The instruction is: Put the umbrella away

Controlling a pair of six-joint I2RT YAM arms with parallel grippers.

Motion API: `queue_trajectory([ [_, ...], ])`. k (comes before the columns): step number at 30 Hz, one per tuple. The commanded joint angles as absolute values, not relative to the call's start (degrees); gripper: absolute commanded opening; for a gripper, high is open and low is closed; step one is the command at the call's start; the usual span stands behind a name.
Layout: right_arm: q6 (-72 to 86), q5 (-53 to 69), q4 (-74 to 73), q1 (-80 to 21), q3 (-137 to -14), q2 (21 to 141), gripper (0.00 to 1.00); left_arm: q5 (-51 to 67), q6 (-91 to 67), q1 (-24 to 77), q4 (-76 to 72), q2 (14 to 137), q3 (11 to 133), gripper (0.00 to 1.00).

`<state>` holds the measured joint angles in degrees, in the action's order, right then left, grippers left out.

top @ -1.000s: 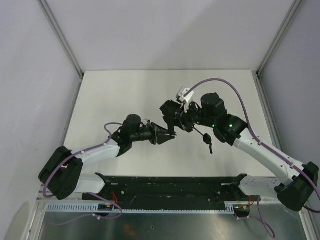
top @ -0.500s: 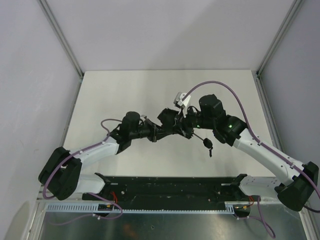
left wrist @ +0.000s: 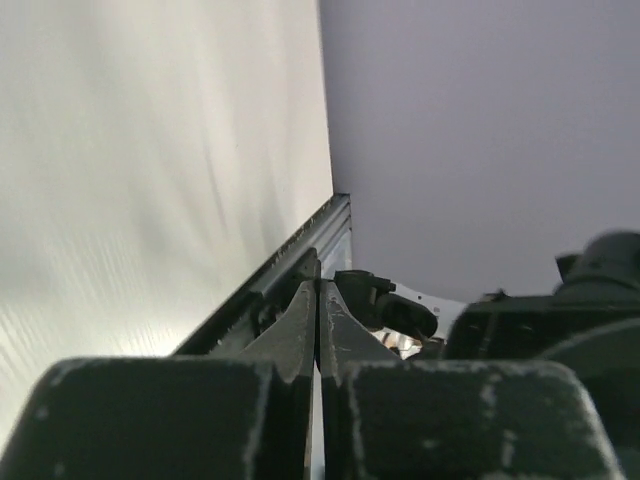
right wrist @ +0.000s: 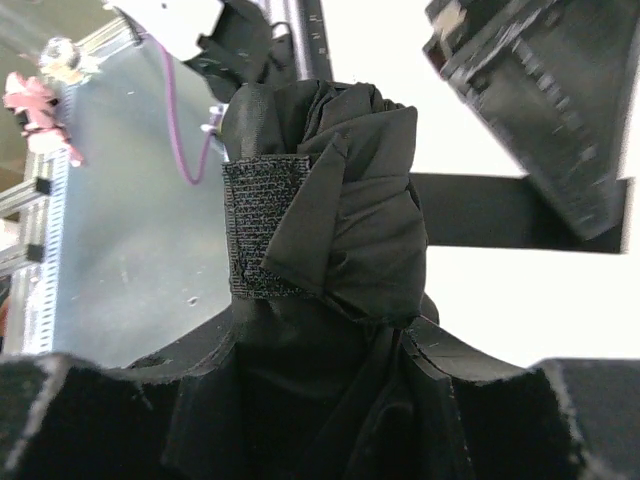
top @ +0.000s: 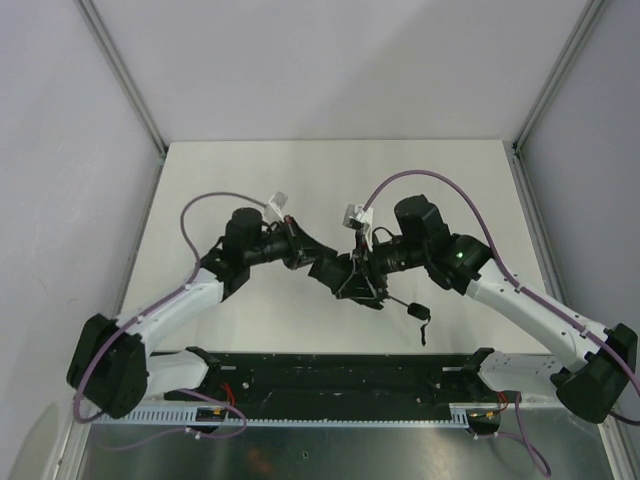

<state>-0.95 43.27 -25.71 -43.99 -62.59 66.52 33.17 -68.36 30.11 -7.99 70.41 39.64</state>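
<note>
We see the right pincer (right wrist: 320, 405) clamped partway around the folded umbrella (right wrist: 335, 215), over the middle of the worktop (top: 240, 175). The left pincer (left wrist: 318, 312) is pressed fully shut, its tip at the umbrella's left side.

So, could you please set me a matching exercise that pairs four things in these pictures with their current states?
Things:
1. left gripper
2. right gripper
3. Velcro band
4. wrist strap

States:
A. trailing loose from the umbrella
B. shut, nothing seen between its fingers
C. wrapped round the folded umbrella
D. shut on the umbrella

Pairs: 1-B, 2-D, 3-C, 4-A
</note>
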Motion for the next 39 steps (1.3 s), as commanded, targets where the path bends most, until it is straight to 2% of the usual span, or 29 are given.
queue_trajectory([
  [1, 3.19, 54.57, -23.17, -47.12, -64.29, 64.3, 0.0, 31.3, -49.84, 28.41, -11.79, 64.18, 44.8, 0.0],
  [11, 5.33, 58.62, -23.27, -51.01, -64.26, 66.86, 0.0, 46.58, -33.86, 29.81, -16.54, 57.15, 51.35, 0.0],
  [20, 9.66, 61.9, -18.38, -51.68, -64.26, 68.46, 0.0, 58.54, -31.75, 35.2, -17.21, 54.93, 54.82, 0.0],
  [28, 11.88, 62.59, -17.39, -49.72, -64.29, 67.23, 0.0, 59.13, -30.91, 38.49, -17.24, 50.55, 53.39, 0.0],
  [39, 18.06, 66.8, -11.86, -48.92, -64.26, 67.9, 0.0, 63.08, -30.25, 43.54, -16.2, 51.53, 54.25, 0.0],
])
